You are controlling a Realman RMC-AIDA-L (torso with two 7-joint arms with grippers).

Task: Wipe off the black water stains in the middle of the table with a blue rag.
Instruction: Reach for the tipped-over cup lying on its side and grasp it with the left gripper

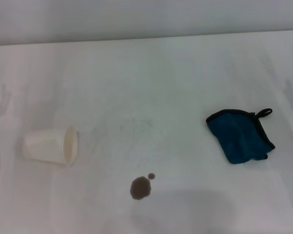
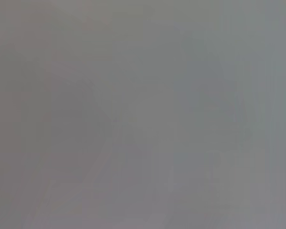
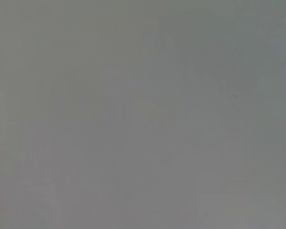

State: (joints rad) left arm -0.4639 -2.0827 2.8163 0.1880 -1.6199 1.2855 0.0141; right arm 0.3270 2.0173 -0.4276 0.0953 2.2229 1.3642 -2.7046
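Nothing has started here, by the look of it. The head view shows no arm and no gripper at all, and both wrist views give only a flat grey blur, so I cannot tell whether either set of fingers is spread or pressed together.

The blue rag (image 1: 240,136) lies crumpled on the white counter (image 1: 151,78) at the right of the frame, a little below mid-height, its black trim running round the edge and the small black loop (image 1: 265,113) poking out at its upper right corner. It is untouched.

The black water stains (image 1: 140,187) sit low in the frame, just left of centre: one roundish brown-grey blot, with a tiny dot just beside it to the upper right. Rag and stains are well apart.

So the step in hand, as I judge it, is the very first: fetching the rag. The rag sits on the right, so the right arm looks the natural choice. It would need to come down over the bunched cloth, pinch a good fold, then carry it left and down the frame to the blot and rub.

One bystander: a white paper cup (image 1: 51,145) lies on its side at the left, mouth facing right. It is well clear of the path from rag to stain, though a wide sweep leftwards might knock it rolling.
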